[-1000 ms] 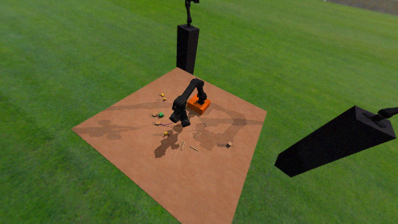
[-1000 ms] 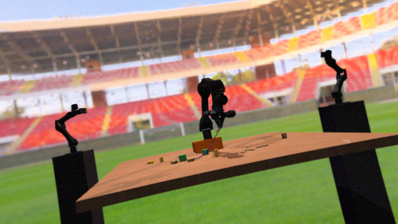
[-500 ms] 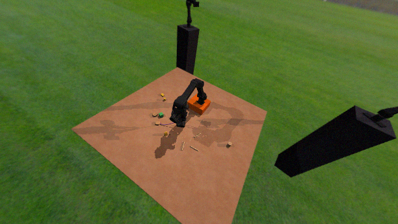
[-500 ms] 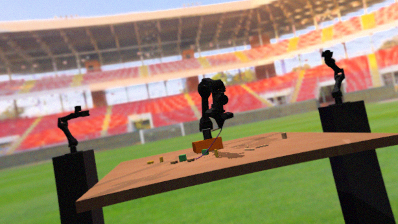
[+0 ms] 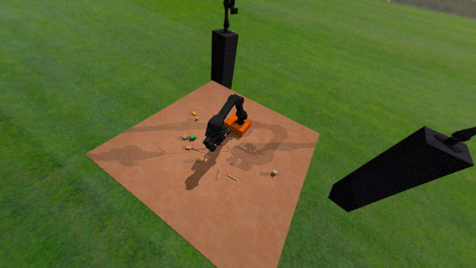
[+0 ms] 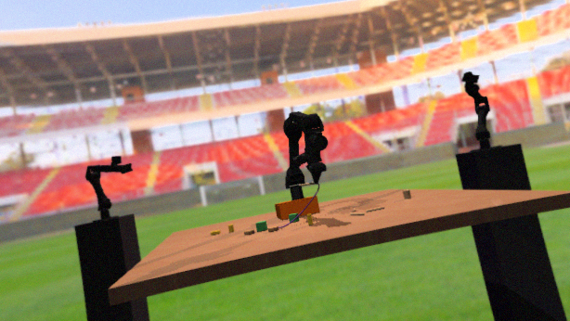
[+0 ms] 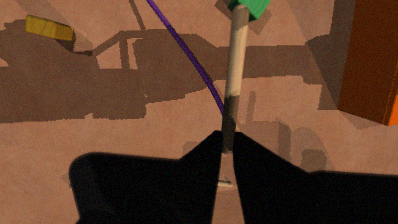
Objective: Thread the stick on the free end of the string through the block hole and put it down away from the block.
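Sports stadium, red tiered seats (image 6: pixel 232 158), green pitch (image 6: pixel 260 288), roofed stands

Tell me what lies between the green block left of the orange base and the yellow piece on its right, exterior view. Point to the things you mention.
The orange base and a small green cube.
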`<state>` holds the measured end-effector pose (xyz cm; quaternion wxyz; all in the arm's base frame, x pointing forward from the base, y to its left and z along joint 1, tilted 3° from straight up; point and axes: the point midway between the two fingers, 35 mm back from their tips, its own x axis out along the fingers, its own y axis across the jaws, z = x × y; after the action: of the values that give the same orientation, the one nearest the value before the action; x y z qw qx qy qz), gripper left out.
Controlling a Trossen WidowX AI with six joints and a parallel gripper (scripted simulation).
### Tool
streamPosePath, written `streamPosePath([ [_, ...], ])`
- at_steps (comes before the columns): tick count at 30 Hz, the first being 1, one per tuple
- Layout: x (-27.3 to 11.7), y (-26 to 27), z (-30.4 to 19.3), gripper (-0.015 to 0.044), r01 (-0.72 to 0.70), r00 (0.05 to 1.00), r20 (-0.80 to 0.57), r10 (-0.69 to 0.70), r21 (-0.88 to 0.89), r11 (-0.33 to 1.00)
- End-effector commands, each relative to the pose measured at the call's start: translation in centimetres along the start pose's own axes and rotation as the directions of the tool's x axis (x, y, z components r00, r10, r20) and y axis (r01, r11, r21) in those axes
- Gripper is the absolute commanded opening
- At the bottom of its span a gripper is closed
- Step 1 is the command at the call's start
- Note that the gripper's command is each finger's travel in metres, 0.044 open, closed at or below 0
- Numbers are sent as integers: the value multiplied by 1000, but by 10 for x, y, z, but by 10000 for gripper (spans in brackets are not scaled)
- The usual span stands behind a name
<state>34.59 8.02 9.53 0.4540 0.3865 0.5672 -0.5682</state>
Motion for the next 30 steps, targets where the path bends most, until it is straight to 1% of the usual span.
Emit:
streamPosePath([
  [1,0,0,0,0,0,1000,7,-1,122,993],
  [8,0,1,0,0,-5,1000,12,0,356,935],
  [15,0,1,-1,0,-11,1000,16,2,569,822],
  [22,-1,2,-1,0,-17,1000,21,3,749,663],
  [30,-1,3,-2,0,-25,1000,25,5,901,434],
])
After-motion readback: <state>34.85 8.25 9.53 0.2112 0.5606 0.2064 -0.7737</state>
